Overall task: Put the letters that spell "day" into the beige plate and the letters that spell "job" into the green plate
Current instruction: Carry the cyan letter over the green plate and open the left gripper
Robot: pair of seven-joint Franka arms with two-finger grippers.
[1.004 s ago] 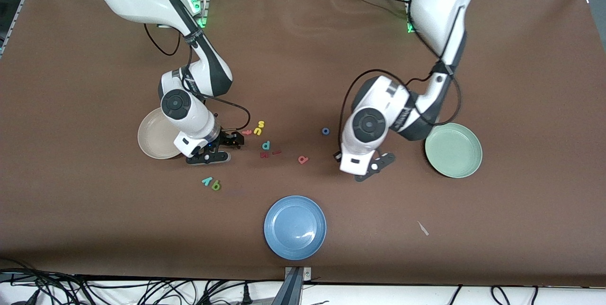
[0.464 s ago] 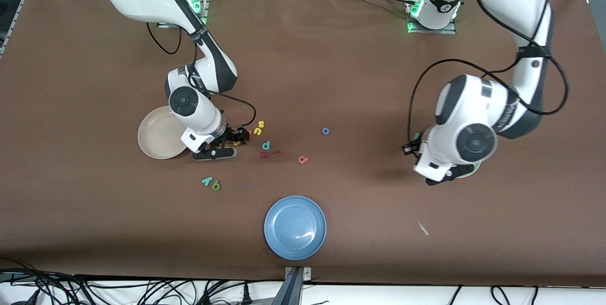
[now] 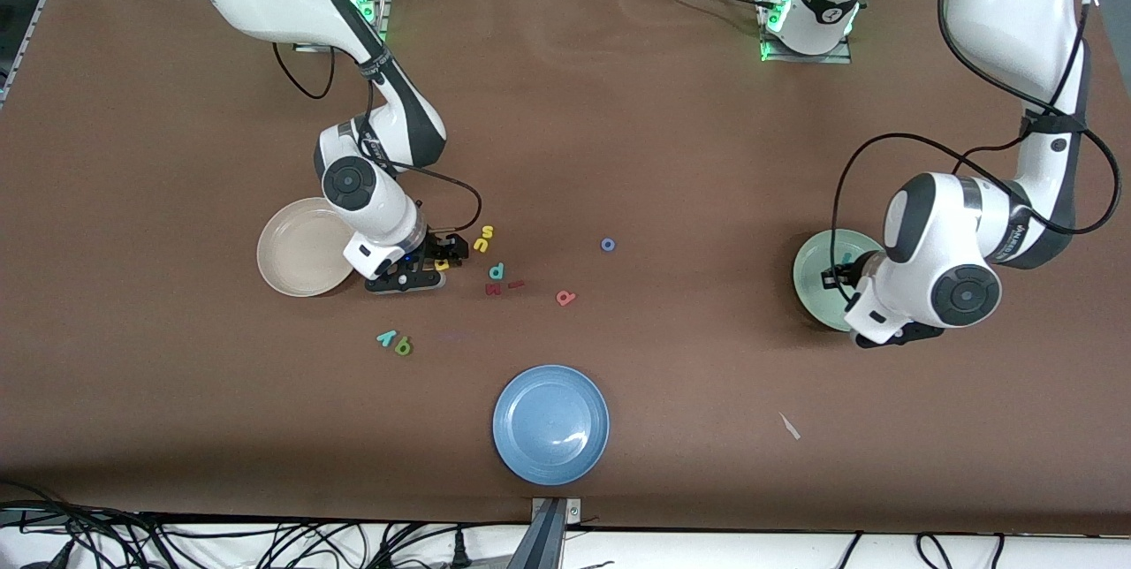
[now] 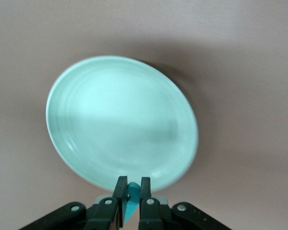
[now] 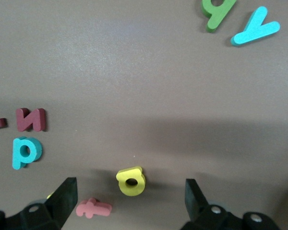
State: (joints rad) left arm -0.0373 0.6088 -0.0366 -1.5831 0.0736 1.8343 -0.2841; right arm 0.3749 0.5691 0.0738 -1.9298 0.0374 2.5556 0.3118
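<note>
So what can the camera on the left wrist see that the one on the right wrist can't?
Only the left wrist view shows the green plate and the left gripper, jaws shut on a teal letter held over the plate's rim.

Only the right wrist view shows loose letters: a yellow rounded letter between the open jaws of the right gripper, a pink-red t, a teal d/p, a dark red m, a green letter and a light teal y.

Both show the brown table and their own black jaws.
</note>
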